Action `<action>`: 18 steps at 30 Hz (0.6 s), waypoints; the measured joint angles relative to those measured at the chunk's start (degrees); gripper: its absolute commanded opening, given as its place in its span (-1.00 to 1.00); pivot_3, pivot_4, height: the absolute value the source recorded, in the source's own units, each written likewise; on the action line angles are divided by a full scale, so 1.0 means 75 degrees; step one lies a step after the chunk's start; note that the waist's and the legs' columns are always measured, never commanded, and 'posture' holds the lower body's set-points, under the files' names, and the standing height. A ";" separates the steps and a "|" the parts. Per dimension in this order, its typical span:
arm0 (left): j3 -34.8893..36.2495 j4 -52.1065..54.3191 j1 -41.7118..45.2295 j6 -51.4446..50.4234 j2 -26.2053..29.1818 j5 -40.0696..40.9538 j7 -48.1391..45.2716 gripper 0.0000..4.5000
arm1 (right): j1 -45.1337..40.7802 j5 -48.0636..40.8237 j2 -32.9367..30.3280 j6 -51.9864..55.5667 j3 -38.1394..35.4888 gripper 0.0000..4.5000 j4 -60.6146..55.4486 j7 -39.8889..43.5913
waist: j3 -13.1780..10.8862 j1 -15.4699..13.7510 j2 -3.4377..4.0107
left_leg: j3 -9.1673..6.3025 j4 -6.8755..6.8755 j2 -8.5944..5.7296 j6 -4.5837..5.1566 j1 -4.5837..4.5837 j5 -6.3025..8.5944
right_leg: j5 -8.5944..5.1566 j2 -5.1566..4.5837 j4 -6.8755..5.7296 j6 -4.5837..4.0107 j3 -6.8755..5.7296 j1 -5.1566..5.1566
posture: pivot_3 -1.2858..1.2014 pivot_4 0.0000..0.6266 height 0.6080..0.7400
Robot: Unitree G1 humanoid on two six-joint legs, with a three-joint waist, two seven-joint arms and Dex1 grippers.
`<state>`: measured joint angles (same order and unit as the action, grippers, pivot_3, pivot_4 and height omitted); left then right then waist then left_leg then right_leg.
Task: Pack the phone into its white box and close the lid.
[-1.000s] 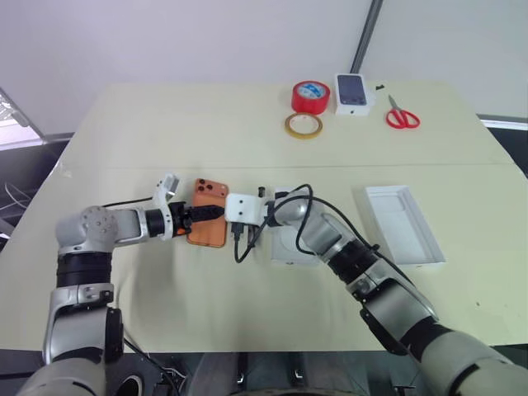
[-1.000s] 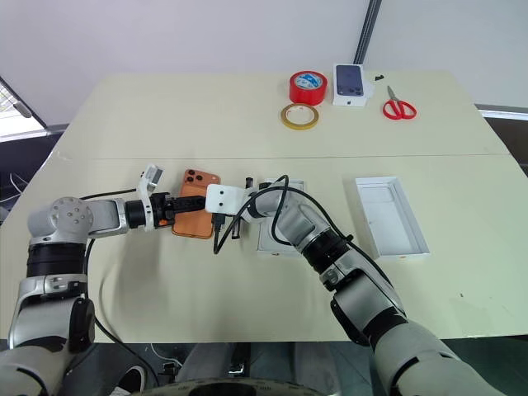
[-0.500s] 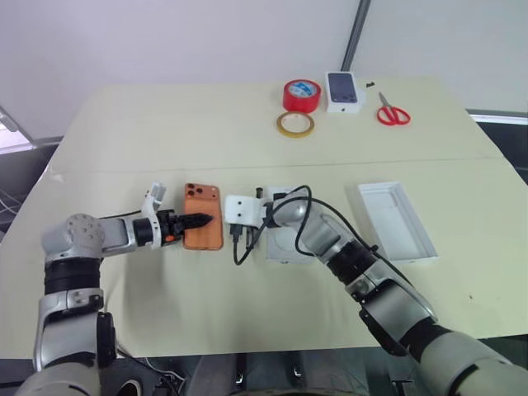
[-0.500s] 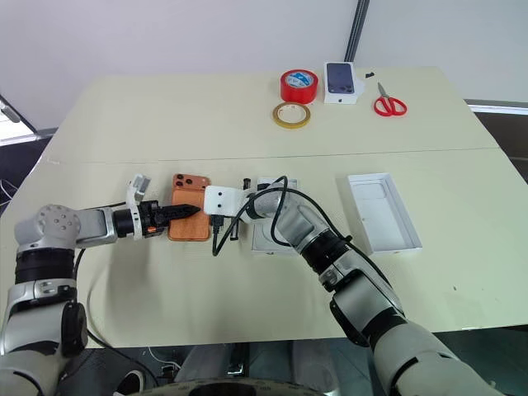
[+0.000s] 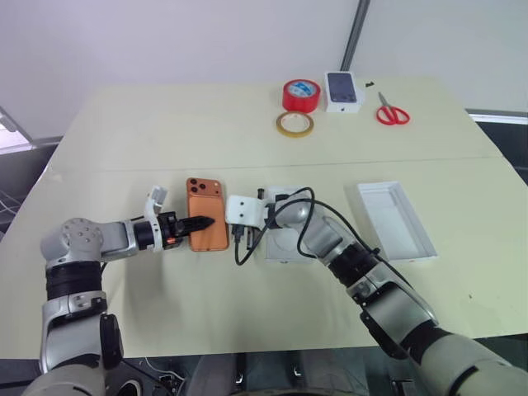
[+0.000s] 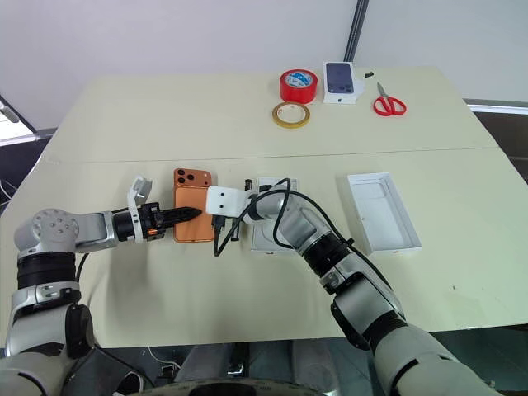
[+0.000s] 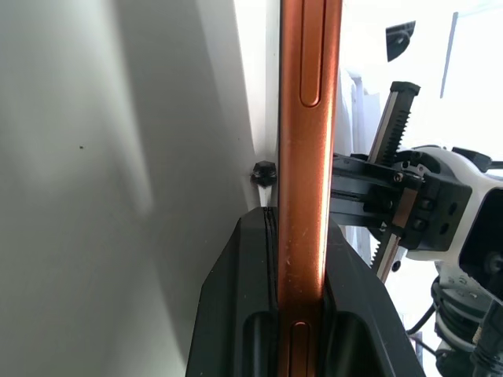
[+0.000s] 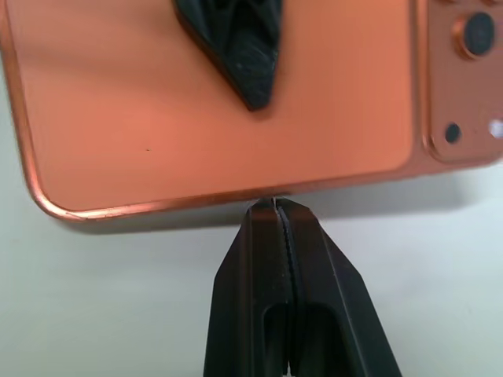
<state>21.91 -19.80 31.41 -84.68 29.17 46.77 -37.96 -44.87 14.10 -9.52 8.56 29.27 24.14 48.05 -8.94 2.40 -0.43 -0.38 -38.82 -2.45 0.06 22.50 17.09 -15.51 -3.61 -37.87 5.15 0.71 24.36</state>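
Phone [image 5: 207,224]: clamped edge-on by left gripper [image 5: 200,223], centre-left of frame.
Right gripper [image 8: 274,206]: fingers pressed together, tip at phone's edge.
White box [image 5: 285,245]: centre-right.

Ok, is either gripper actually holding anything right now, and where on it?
The left gripper is clamped on the phone at its long left edge, one finger above and one below. The right gripper is shut on nothing, tips at the opposite edge.
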 measured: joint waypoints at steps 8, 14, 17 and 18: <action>0.1274 0.0404 -0.0215 -0.0493 -0.0671 0.0675 0.0262 -1.00 | 0.0776 -0.2639 -0.0180 0.0979 -0.1854 -0.20 -0.1877 0.0998 | -0.0020 -0.0010 -0.0029 | -0.0003 0.0000 0.0004 0.0001 0.0022 0.0001 | 0.0000 0.0000 0.0008 0.0001 -0.0001 0.0010 | 0.03 -0.52 1.00; 0.1454 0.1531 -0.0740 -0.0500 -0.1110 0.0995 0.0587 -1.00 | 0.2532 -0.3813 -0.1891 0.1636 -0.2171 0.67 -0.4044 0.2220 | -0.0021 -0.0087 -0.0031 | -0.0003 0.0009 0.0003 0.0048 0.0029 0.0029 | 0.0000 -0.0003 0.0048 0.0001 -0.0001 0.0001 | 0.03 -0.52 1.00; 0.1431 0.1716 -0.0795 -0.0476 -0.1134 0.1064 0.0623 -1.00 | 0.3378 -0.3984 -0.2566 0.1480 -0.2232 0.67 -0.4463 0.2513 | -0.0023 -0.0143 -0.0033 | -0.0001 0.0011 0.0006 0.0048 0.0029 0.0029 | 0.0000 -0.0002 0.0052 0.0000 0.0000 0.0004 | 0.03 -0.52 1.00; 0.1392 0.1760 -0.0794 -0.0420 -0.1131 0.1075 0.0622 -1.00 | 0.3600 -0.3935 -0.2799 0.1257 -0.2233 0.67 -0.4550 0.2535 | -0.0023 -0.0161 -0.0033 | -0.0001 0.0012 0.0008 0.0047 0.0028 0.0029 | 0.0000 -0.0001 0.0052 0.0000 0.0000 0.0004 | 0.03 -0.52 1.00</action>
<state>32.35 -6.60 25.46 -87.83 20.68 54.84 -33.30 -17.87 -15.41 -30.51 17.99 12.52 -9.99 67.06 -9.11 1.19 -0.68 -0.39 -38.73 -2.40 0.42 22.71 17.31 -15.51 -3.62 -37.48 5.15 0.71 24.40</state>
